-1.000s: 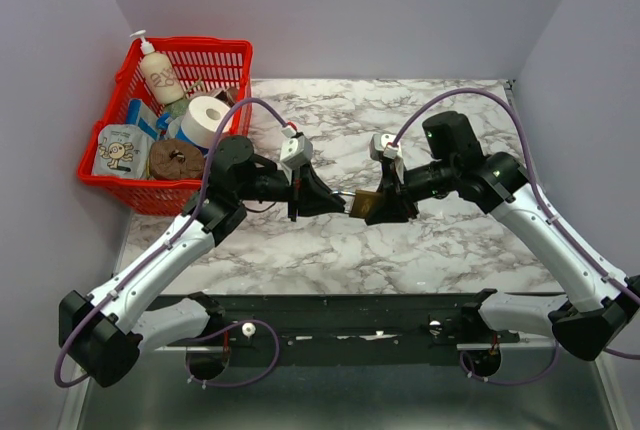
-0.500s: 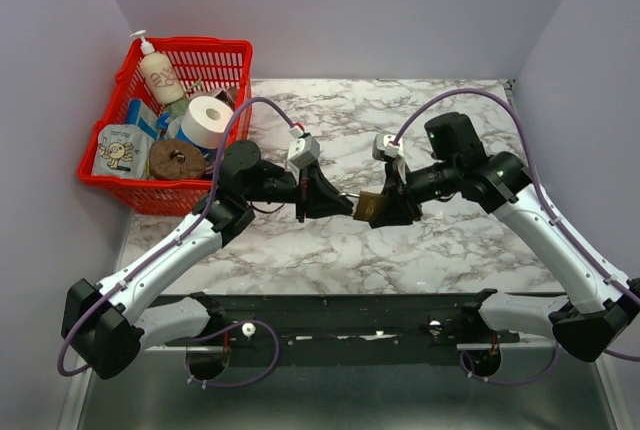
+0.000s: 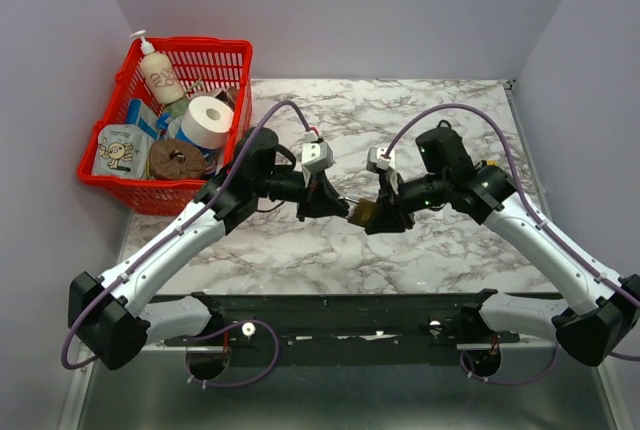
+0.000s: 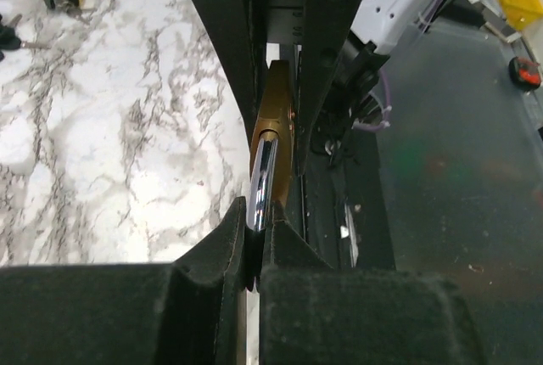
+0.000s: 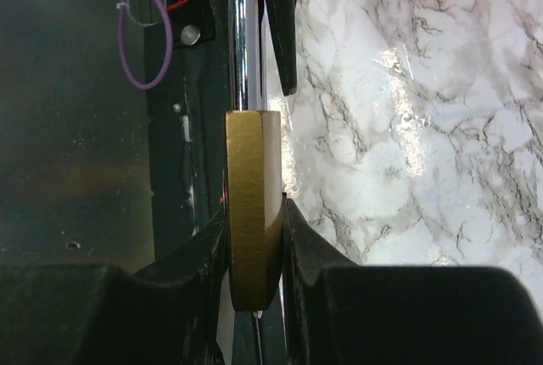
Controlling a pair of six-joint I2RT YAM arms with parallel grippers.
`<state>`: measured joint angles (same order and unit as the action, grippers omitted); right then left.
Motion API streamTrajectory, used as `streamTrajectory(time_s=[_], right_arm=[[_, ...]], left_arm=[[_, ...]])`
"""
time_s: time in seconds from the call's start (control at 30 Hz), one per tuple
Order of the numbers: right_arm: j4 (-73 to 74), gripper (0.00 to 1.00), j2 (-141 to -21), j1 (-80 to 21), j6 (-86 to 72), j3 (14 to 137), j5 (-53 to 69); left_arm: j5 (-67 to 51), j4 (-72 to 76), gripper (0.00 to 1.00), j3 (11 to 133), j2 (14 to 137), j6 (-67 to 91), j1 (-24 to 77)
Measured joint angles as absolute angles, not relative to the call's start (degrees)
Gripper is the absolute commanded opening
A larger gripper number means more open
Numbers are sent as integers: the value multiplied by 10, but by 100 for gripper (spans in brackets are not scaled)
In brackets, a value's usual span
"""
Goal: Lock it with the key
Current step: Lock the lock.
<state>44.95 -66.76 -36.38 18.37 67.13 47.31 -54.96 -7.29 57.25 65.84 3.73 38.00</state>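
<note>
Padlock [image 5: 253, 212] gripped at both ends.
Right fingers [image 5: 310, 253] clamp the brass body; left fingers [image 4: 216, 255] pinch the shackle [image 4: 263, 180].

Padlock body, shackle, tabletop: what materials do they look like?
The padlock body looks like brass: dull gold, satin faces. The shackle is probably chromed steel: mirror-bright silver rod, sharp highlights. The tabletop shows glossy white marble pattern with grey veins; real stone or printed laminate, cannot tell.

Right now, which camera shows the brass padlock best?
The right wrist view: the padlock fills the middle, edge-on, clamped in the right pincer. The left wrist view shows mostly its steel shackle; the top view shows only a small brown speck.
</note>
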Motion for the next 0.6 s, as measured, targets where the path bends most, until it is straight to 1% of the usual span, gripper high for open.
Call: streamTrajectory(time_s=[0.03,0.1,0.13,0.17,0.2,0.23,0.3,0.4,0.47,0.5,0.6], right_arm=[[441,1,-669,-364,178,668,469],[423,1,-671,-360,159,664,463],[402,1,-672,-356,145,660,462],[387,1,-675,-349,131,659,462],[370,1,-676,-341,115,653,464],[353,1,-677,-331,99,648,463],[319,1,-677,-300,71,637,460],[271,1,-676,-258,28,623,440],[245,1,-671,-251,10,613,421],[231,1,-666,-251,2,606,410],[199,1,-642,-252,-17,583,374]], left_arm=[[-548,-95,34,585,666,23,376],[-543,-118,52,606,679,5,366],[-537,-112,63,618,686,2,359],[-532,-105,67,629,691,7,354],[-531,-94,74,636,693,11,344],[-528,-81,87,644,694,26,331],[-514,-58,99,653,694,58,302],[-465,-42,99,662,694,110,268],[-415,-43,99,672,696,146,260],[-415,-43,99,672,696,146,260],[-367,-74,99,735,725,190,260]])
